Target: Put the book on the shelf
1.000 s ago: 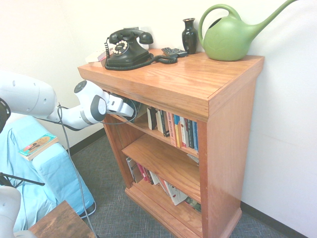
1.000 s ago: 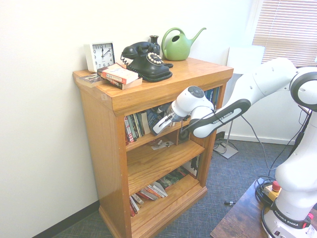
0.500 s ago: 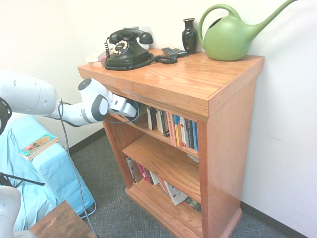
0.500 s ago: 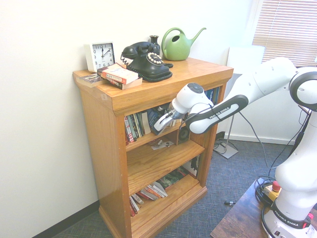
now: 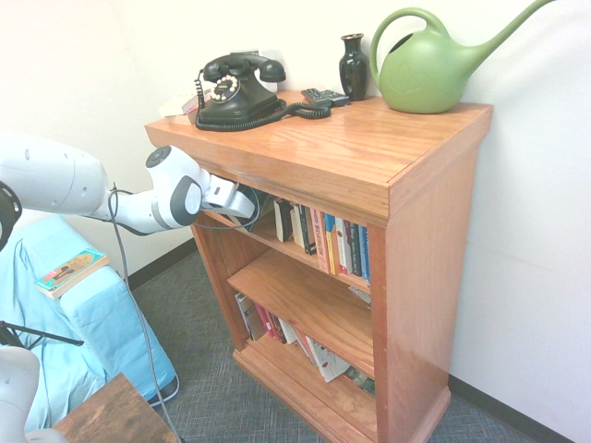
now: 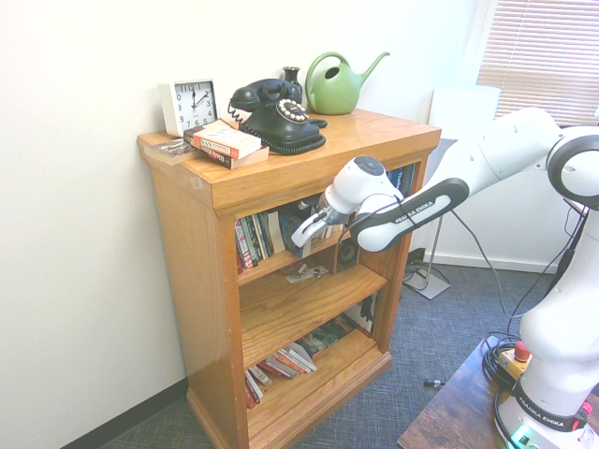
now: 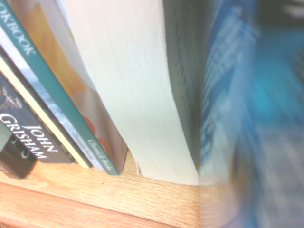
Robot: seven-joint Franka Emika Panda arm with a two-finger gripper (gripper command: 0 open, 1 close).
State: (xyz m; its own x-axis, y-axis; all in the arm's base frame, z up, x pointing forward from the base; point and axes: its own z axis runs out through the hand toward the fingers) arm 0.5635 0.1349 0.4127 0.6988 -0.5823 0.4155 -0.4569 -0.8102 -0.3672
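Gripper (image 6: 300, 239) was clamped on 1 blue book (image 6: 289, 224), long axis near upright, slightly tilted, at top inner shelf (image 6: 267, 268). Spine direction unclear.

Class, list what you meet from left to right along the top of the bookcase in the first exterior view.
Black rotary telephone → dark remote-like device → dark vase → green watering can.
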